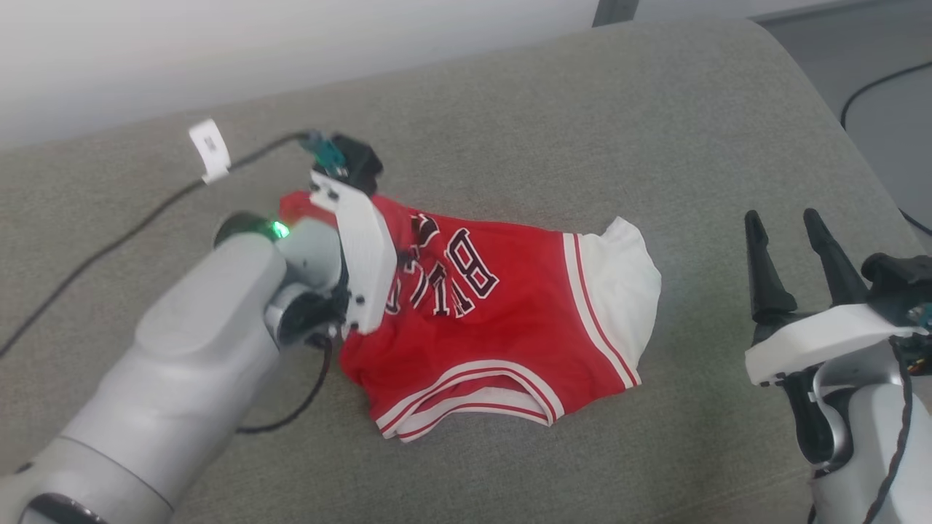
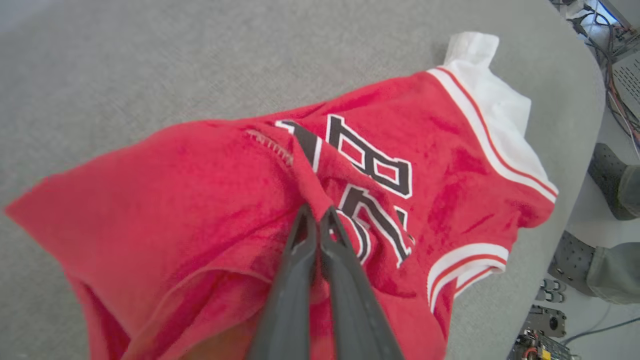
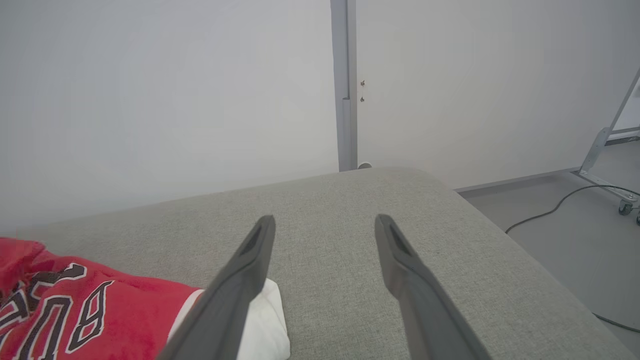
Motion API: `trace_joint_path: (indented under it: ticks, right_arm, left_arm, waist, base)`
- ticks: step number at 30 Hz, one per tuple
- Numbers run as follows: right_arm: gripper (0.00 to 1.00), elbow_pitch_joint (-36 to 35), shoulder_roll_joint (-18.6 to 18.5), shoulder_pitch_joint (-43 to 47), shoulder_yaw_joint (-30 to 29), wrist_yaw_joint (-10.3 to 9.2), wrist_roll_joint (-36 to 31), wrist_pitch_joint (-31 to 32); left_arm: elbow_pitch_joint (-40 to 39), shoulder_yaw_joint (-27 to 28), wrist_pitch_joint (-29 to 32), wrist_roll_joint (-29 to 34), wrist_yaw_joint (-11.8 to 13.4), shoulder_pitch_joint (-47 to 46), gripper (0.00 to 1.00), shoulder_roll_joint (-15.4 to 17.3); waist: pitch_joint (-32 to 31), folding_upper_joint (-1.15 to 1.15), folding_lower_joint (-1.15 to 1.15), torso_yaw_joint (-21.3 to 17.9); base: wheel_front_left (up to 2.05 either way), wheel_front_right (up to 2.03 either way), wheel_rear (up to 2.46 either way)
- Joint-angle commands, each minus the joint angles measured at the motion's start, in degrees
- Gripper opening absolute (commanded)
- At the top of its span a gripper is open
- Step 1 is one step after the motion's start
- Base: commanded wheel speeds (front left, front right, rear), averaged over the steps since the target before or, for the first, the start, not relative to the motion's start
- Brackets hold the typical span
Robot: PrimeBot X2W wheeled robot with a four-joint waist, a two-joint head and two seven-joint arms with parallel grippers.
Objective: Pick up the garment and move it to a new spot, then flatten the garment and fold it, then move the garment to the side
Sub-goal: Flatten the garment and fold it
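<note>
The garment [image 1: 510, 291], a small red jersey with white striped trim and dark block lettering, lies rumpled on the grey cushioned surface [image 1: 582, 116]. In the left wrist view my left gripper [image 2: 316, 216] is shut on a pinched ridge of the garment [image 2: 200, 185] beside the lettering. In the head view that gripper's fingers are hidden under its white wrist plate [image 1: 362, 247] at the jersey's left part. My right gripper [image 1: 783, 222] stands open to the right of the jersey, apart from it. The right wrist view shows my right gripper [image 3: 324, 225] with nothing between its fingers and the garment [image 3: 75, 310] at lower left.
A black cable [image 1: 131, 225] with a white tag [image 1: 209, 149] runs across the surface at the left. The surface's rounded right edge [image 1: 859, 145] drops to a grey floor with cables. A person's shoes and trouser legs [image 2: 615, 225] stand beside the surface. A pale wall lies behind.
</note>
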Motion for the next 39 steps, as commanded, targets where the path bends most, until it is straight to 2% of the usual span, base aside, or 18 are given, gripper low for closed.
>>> trace_joint_path:
  ticks: [1, 2, 9, 16, 23, 30, 34, 39]
  right_arm:
    - [1.00, 0.44, 0.33, -0.54, 0.20, 0.02, 0.27, -0.54]
    - [1.00, 0.72, 0.35, -0.64, 0.28, 0.02, 0.21, -0.69]
    - [1.00, 1.97, -0.43, 0.48, -0.18, 0.02, -0.27, -1.40]
    - [1.00, 1.66, -1.21, 2.72, -1.04, 0.02, -0.59, -1.46]
    - [1.00, 0.34, -0.90, 4.52, -0.98, 0.02, -1.33, -0.01]
    - [1.00, -1.30, -0.72, 4.62, 0.00, 0.01, -1.49, 1.13]
    - [1.00, -1.80, -0.71, 4.04, 0.23, 0.02, -1.41, 1.42]
    - [1.00, -1.95, -0.78, 3.27, 0.18, 0.02, -1.31, 1.28]
  left_arm:
    - [0.31, -0.66, 0.16, -1.02, -0.17, 0.59, 0.58, 0.27]
    - [0.62, -0.86, -0.02, -1.26, -0.18, 0.59, 1.00, 0.41]
    - [0.02, -2.51, -0.45, -4.65, -0.21, 0.08, 1.00, 1.64]
    - [-1.34, -2.43, 1.62, -7.53, 0.25, 2.11, 1.00, 2.61]
    - [-5.69, -2.81, 6.87, -10.40, 4.82, 6.63, 1.00, 4.16]
    - [-12.15, -3.06, 8.90, -12.35, 9.37, 12.33, 1.00, 5.59]
    - [-13.77, -2.39, 7.29, -13.07, 10.75, 14.56, 1.00, 5.29]
    - [-12.20, -2.22, 4.37, -12.01, 10.98, 15.60, 1.00, 4.76]
  waist:
    - [0.26, 0.00, 0.00, -0.20]
    - [0.28, 0.00, 0.00, -0.18]
    - [-2.29, 0.00, 0.00, 1.94]
    - [-6.70, 0.00, 0.00, 5.57]
    - [-9.73, 0.00, 0.00, 7.79]
    - [-9.02, 0.00, 0.00, 7.20]
    - [-7.25, 0.00, 0.00, 6.18]
    - [-5.37, 0.00, 0.00, 5.30]
  base:
    - [0.00, 0.00, 0.00]
    - [0.00, 0.00, 0.00]
    - [0.00, 0.00, 0.00]
    - [0.00, 0.00, 0.00]
    - [0.00, 0.00, 0.00]
    - [0.00, 0.00, 0.00]
    - [0.00, 0.00, 0.00]
    - [0.00, 0.00, 0.00]
